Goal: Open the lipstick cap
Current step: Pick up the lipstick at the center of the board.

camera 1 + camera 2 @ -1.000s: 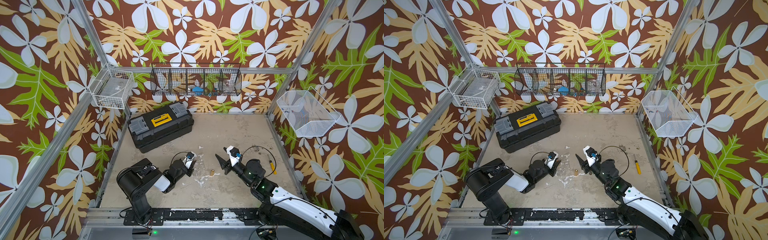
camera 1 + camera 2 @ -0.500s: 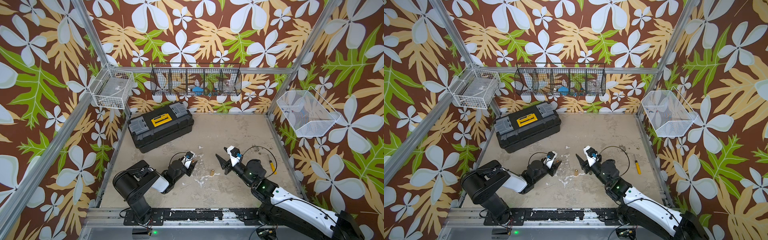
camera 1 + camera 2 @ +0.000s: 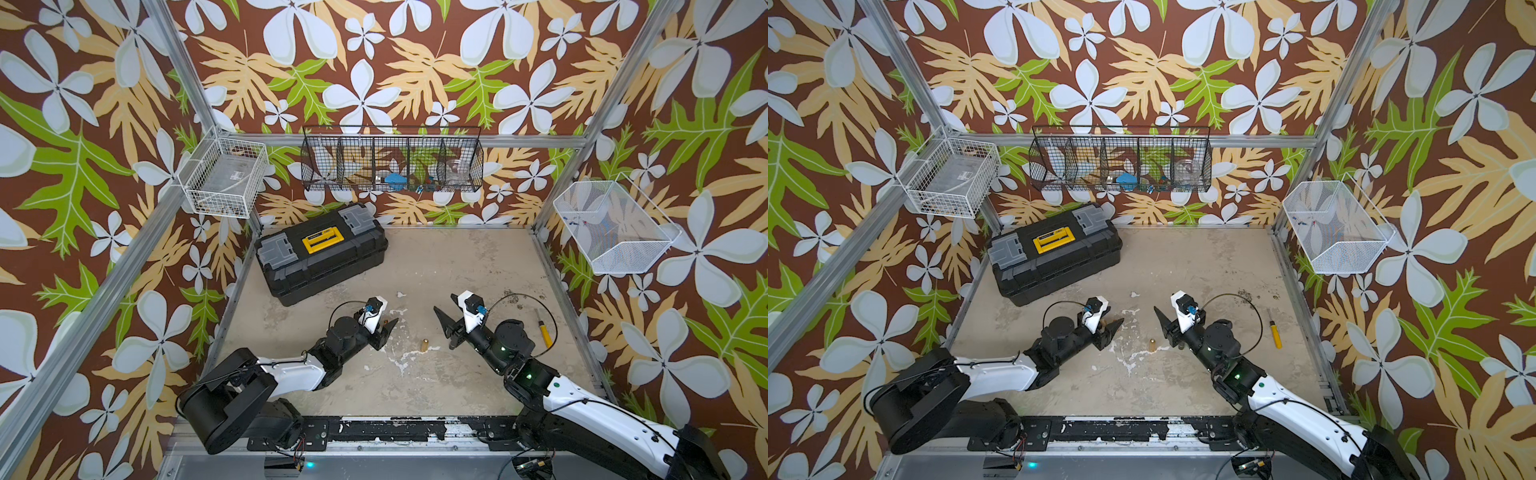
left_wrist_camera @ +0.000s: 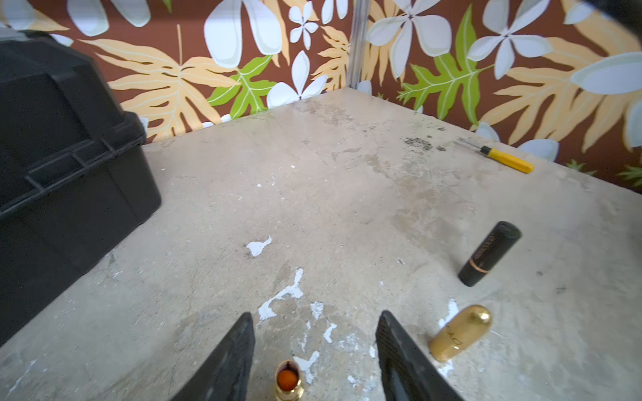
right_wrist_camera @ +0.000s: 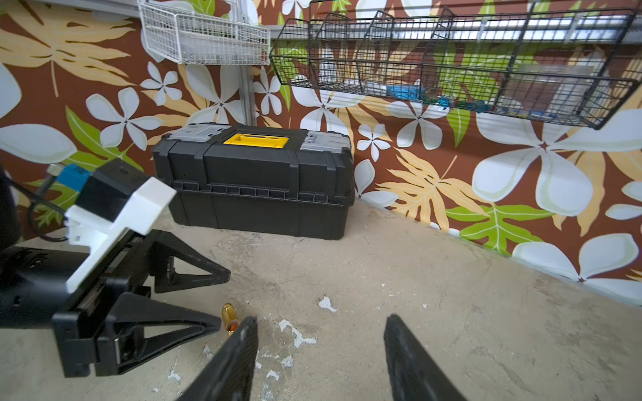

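In the left wrist view a gold lipstick body [image 4: 288, 382] with an orange tip sits on the floor between the open jaws of my left gripper [image 4: 314, 314], touching neither. Its gold cap [image 4: 460, 333] rests apart on the floor, beside one finger. In both top views the cap [image 3: 424, 344] [image 3: 1153, 343] sits between my left gripper [image 3: 390, 328] and my right gripper [image 3: 443, 327]. My right gripper [image 5: 322, 316] is open and holds nothing. A small gold piece [image 5: 227, 312] shows beside its finger. A black lipstick tube [image 4: 490, 258], capped, stands farther off.
A black toolbox [image 3: 320, 253] sits at the back left of the floor. A yellow screwdriver [image 3: 545, 334] lies near the right wall. Wire baskets [image 3: 392, 160] hang on the back and side walls above the floor.
My left gripper's jaws have opened, letting go of the gold lipstick body, which now sits loose between them. The right arm has hardly moved.
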Controlling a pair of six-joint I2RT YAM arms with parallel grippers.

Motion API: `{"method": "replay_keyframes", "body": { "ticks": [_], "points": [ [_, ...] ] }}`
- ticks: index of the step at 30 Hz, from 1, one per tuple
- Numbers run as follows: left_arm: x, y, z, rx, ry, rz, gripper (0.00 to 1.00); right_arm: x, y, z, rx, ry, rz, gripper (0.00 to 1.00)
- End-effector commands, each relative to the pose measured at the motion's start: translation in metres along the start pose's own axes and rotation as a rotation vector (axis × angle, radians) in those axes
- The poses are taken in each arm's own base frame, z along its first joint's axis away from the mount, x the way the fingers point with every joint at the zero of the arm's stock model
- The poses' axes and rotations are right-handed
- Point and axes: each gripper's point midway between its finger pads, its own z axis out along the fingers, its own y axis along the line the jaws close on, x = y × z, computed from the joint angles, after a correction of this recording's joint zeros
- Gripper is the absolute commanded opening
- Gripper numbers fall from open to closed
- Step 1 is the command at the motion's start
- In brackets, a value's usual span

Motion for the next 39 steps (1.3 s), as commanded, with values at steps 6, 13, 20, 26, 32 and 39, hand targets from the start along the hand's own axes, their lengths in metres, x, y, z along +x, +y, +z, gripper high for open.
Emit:
{"method": "replay_keyframes", "body": {
  "ticks": [6,13,20,26,32,39],
  "points": [
    [-0.007,-0.059,-0.003,0.342,0.059,-0.018,0.51,0.024,-0.051,0.007,0.154,0.176,0.311,0.64],
    [0.018,-0.083,0.016,0.429,0.185,-0.007,0.51,0.026,-0.068,0.003,0.154,0.188,0.507,0.65],
    [0.037,-0.093,0.032,0.352,0.239,0.111,0.55,0.025,-0.070,-0.003,0.155,0.152,0.517,0.65],
    [0.054,-0.094,0.048,0.320,0.311,0.118,0.56,0.024,-0.063,-0.001,0.110,0.158,0.494,0.67],
    [0.058,-0.101,0.052,0.353,0.332,0.113,0.55,0.034,-0.053,0.002,0.073,0.285,0.495,0.65],
    [0.064,-0.105,0.052,0.376,0.357,0.120,0.53,0.046,-0.041,-0.017,0.067,0.476,0.556,0.61]
  ]
}}
